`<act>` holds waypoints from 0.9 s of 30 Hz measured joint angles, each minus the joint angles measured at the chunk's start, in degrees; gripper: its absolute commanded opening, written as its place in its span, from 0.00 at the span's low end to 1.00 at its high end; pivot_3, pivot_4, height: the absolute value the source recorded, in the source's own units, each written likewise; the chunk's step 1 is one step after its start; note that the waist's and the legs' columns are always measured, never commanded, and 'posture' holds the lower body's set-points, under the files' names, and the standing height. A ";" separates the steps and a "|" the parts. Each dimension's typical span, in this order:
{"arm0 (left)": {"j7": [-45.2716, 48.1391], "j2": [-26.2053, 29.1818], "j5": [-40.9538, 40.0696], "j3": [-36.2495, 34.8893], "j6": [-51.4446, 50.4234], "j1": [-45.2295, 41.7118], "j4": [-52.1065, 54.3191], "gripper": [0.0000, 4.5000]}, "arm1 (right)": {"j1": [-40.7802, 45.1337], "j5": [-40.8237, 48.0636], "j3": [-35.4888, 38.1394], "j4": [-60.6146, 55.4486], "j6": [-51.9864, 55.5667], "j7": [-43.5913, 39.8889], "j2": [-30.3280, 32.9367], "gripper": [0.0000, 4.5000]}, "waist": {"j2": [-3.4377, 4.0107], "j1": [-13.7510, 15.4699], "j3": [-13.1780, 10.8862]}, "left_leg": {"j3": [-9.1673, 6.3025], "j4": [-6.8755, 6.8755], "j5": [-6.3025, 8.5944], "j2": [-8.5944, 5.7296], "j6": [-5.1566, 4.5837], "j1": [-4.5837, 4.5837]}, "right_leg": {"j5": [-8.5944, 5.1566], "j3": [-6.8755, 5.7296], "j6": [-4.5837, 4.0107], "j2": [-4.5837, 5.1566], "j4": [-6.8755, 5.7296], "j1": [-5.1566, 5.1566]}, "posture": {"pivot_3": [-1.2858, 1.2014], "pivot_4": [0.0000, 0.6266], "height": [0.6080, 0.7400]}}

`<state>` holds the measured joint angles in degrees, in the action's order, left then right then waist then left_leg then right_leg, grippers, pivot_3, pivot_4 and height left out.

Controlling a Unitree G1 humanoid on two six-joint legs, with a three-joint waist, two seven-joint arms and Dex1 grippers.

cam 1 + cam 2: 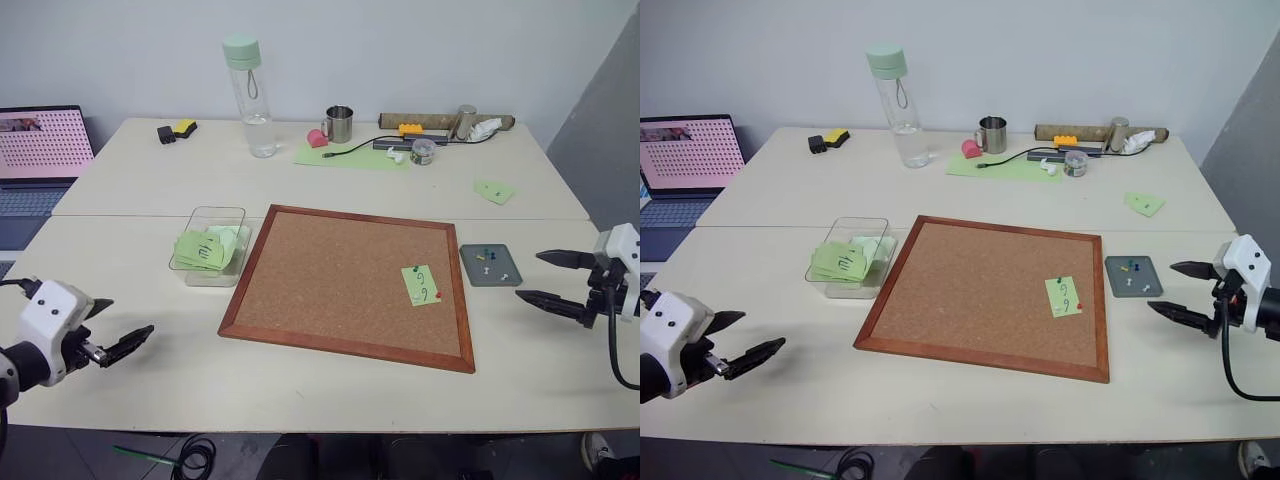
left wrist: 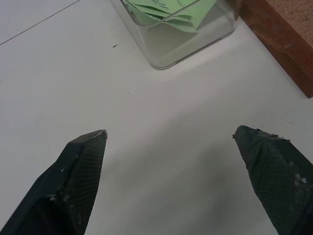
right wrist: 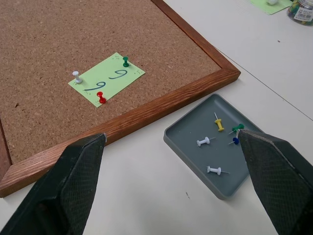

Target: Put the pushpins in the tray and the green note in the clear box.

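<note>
— What do we count on the cork board (image 1: pixel 350 285)?

— One green note (image 3: pixel 106 79), held by three pushpins: a dark green one (image 3: pixel 125 61), a red one (image 3: pixel 101 97) and a white one (image 3: pixel 77 76).

— And in the tray (image 3: pixel 188 139)?

— We count five pins lying loose: two white, one yellow, one green, one blue. The tray sits on the desk (image 1: pixel 330 395) just beside the board's right edge.

— The clear box (image 1: pixel 200 278)?

— Just left of the board, with several green notes in it; we can't count them.

— Our hands?

— Two, both spread wide and empty: the left hand (image 1: pixel 115 330) hovers near the box, the right hand (image 1: pixel 545 278) near the tray.
</note>
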<state>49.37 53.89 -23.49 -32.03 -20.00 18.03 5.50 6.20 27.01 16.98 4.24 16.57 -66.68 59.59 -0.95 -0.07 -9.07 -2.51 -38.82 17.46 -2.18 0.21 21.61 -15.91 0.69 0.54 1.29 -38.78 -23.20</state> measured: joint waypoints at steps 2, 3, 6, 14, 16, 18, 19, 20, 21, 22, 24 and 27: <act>0.25 -0.15 0.00 0.00 0.06 -0.04 0.19 0.98 | 0.02 -0.06 -0.17 0.00 0.01 -0.01 -0.16 1.00 | 0.00 0.00 0.00 | 0.00 0.00 0.00 0.00 0.00 0.01 | 0.00 0.00 0.00 0.00 0.00 0.00 | 0.52 0.24 1.00; 0.35 -0.16 0.00 0.00 0.10 -0.04 0.54 0.98 | 0.02 -0.12 -0.18 0.00 0.01 -0.04 -0.21 1.00 | 0.00 0.01 0.00 | 0.00 0.00 0.00 0.00 0.00 0.01 | 0.00 0.00 0.00 0.00 0.00 0.00 | 0.52 0.24 1.00; 0.62 -0.16 0.04 0.00 0.11 -0.03 1.20 0.98 | 0.11 -0.50 -0.17 0.00 0.02 -0.39 -0.23 1.00 | 0.00 0.01 0.00 | 0.00 0.00 0.00 0.00 0.00 0.00 | 0.00 0.00 0.00 0.00 0.00 0.00 | 0.52 0.24 1.00; 1.21 -0.16 0.23 0.01 -1.06 -0.30 1.52 0.98 | 0.10 -0.84 -0.17 0.01 0.07 -0.90 -0.24 1.00 | 0.00 0.01 0.00 | 0.00 0.00 0.00 0.00 0.00 0.01 | 0.00 0.00 0.00 0.00 0.00 0.00 | 0.52 0.24 1.00; 1.15 -0.19 -0.03 0.00 -1.62 -1.20 1.86 0.98 | 0.10 -1.08 -0.17 0.04 0.06 -0.94 -0.24 1.00 | 0.00 0.01 0.00 | 0.00 0.00 0.00 0.00 0.00 0.01 | 0.00 0.00 0.00 0.00 0.00 0.00 | 0.52 0.24 1.00; 1.05 -0.26 -0.31 0.00 -2.31 -2.00 2.52 0.98 | 0.10 -1.14 -0.18 0.06 0.05 -0.95 -0.32 1.00 | 0.00 0.01 0.00 | 0.00 -0.01 0.00 0.00 0.00 0.01 | 0.00 0.00 0.00 0.01 0.00 0.00 | 0.52 0.24 1.00; 1.07 -0.26 -0.32 0.00 -2.41 -2.03 2.92 0.98 | 0.10 -1.15 -0.17 0.07 0.04 -0.96 -0.37 1.00 | 0.00 0.01 0.00 | 0.01 -0.01 0.00 0.00 0.00 0.01 | 0.00 0.00 0.00 0.01 0.00 0.00 | 0.52 0.24 1.00; 1.11 -0.27 -0.32 0.01 -2.48 -2.12 3.17 0.98 | 0.10 -1.17 -0.18 0.09 0.04 -0.96 -0.48 1.00 | 0.00 0.01 0.00 | 0.01 -0.01 0.00 0.00 0.00 0.01 | 0.00 0.00 0.00 0.01 0.00 0.00 | 0.52 0.24 1.00; 1.07 -0.38 -0.32 0.01 -2.53 -2.38 3.18 0.98 | 0.10 -1.19 -0.18 0.12 0.04 -0.96 -0.57 1.00 | 0.00 0.01 0.00 | 0.01 -0.01 0.00 0.00 0.00 0.01 | 0.00 0.00 0.00 0.00 0.00 0.00 | 0.52 0.24 1.00; 1.04 -0.46 -0.32 0.01 -2.67 -2.63 3.18 0.98 | 0.10 -1.20 -0.18 0.12 0.04 -0.96 -0.65 1.00 | 0.00 0.01 0.00 | 0.00 -0.01 0.00 0.00 0.00 0.00 | 0.00 0.00 0.00 0.00 0.00 0.00 | 0.52 0.24 1.00; 1.00 -0.59 -0.33 0.01 -3.21 -2.96 3.18 0.98 | 0.10 -1.21 -0.18 0.12 0.04 -0.94 -0.82 1.00 | 0.00 0.00 0.00 | 0.01 -0.01 0.00 0.00 0.00 0.01 | 0.00 0.00 0.00 0.00 0.00 0.00 | 0.52 0.24 1.00; 1.21 -0.66 -0.32 0.09 -3.50 -3.19 3.20 0.98 | 0.10 -1.27 -0.24 0.12 -0.01 -0.94 -1.25 1.00 | 0.00 0.01 0.00 | 0.01 -0.01 0.00 0.00 0.00 0.01 | 0.00 0.00 0.00 0.00 0.00 0.00 | 0.52 0.24 1.00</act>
<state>50.58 53.23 -23.81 -31.94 -23.50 14.85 8.70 6.31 25.74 16.73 4.36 16.55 -67.61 58.34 -0.95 -0.06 -9.07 -2.51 -38.83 17.46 -2.18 0.21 21.61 -15.91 0.69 0.54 1.29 -38.78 -23.20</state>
